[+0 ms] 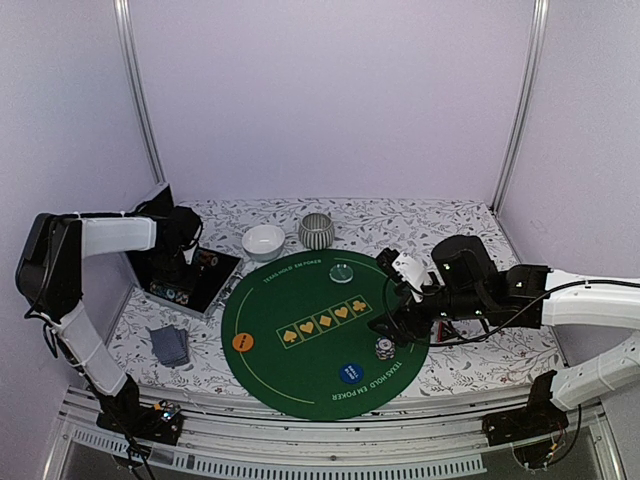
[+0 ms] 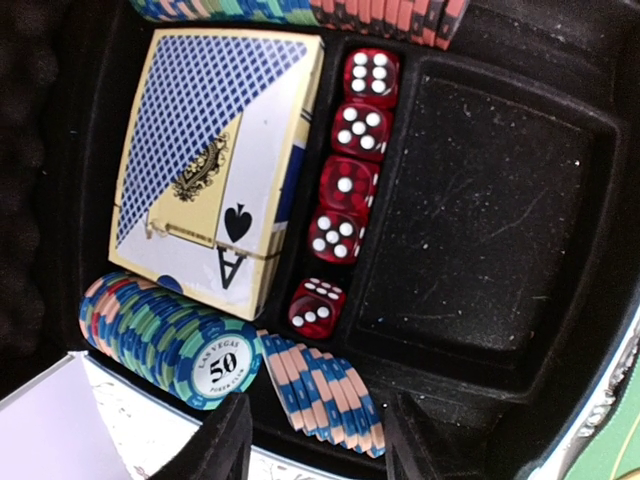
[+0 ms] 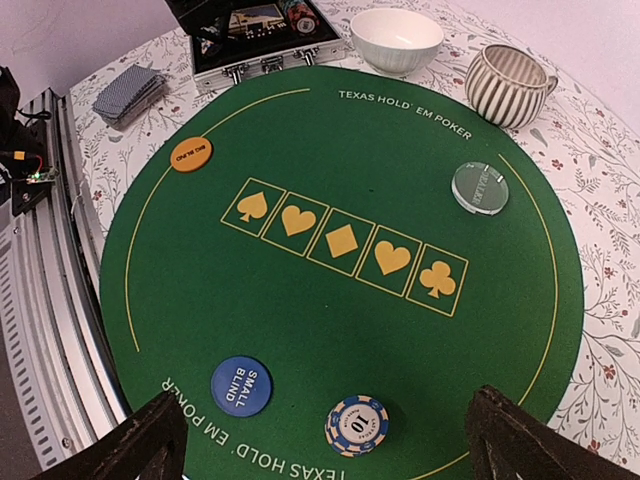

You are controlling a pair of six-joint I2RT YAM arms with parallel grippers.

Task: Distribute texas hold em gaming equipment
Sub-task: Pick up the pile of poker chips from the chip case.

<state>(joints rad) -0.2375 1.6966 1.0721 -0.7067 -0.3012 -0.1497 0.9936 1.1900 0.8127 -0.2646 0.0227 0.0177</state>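
Observation:
In the top view my left gripper [image 1: 186, 262] hangs over the open black case [image 1: 215, 290]. Its wrist view shows the left gripper [image 2: 315, 448] open, its fingers [image 2: 215, 440] either side of a leaning row of blue-and-peach chips [image 2: 325, 390], not touching them. Beside that row lie green-blue "50" chips [image 2: 170, 340] and a boxed card deck [image 2: 215, 160]. My right gripper [image 3: 335, 450] stands wide open above a blue-white chip stack [image 3: 357, 424] on the green mat [image 3: 330, 320]. Blue [image 3: 241, 385], orange [image 3: 190, 154] and pale green [image 3: 479, 187] buttons lie on the mat. Loose cards [image 1: 168, 345] lie left of it.
A white bowl [image 1: 263, 241] and a striped grey mug [image 1: 316, 230] stand behind the mat. Red dice [image 2: 345, 185] fill a slot in the case, next to an empty black compartment [image 2: 480, 200]. A metal rail [image 1: 330, 440] runs along the near table edge.

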